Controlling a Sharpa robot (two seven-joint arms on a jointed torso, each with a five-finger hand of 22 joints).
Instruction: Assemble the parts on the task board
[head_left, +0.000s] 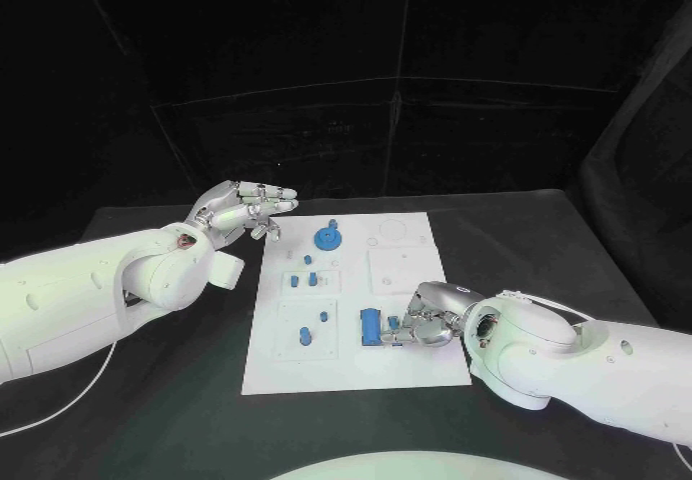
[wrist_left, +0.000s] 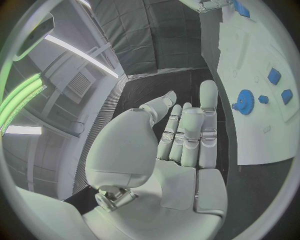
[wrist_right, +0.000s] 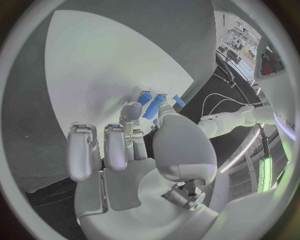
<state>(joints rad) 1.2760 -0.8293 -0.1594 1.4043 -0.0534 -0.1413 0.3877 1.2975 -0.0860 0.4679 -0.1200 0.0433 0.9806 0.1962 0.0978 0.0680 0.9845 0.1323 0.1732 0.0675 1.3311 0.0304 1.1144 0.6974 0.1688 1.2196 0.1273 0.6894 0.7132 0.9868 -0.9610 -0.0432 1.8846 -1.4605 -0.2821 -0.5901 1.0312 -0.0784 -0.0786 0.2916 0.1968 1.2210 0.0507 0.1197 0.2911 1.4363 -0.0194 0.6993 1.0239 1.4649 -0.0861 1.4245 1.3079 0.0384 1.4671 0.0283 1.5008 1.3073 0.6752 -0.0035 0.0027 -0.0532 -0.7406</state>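
The right hand (head_left: 423, 322) hovers over a blue part (head_left: 372, 326) low on the board (head_left: 411, 365), near its right edge; the left hand (head_left: 245, 211) hovers empty, fingers apart, off the board's top-left corner, over bare table (head_left: 173, 400)

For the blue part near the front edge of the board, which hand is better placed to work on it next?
The right hand, probably. Its fingers are already over the long blue part on the task board. The left hand is raised beyond the board's far left corner, fingers apart, holding nothing.
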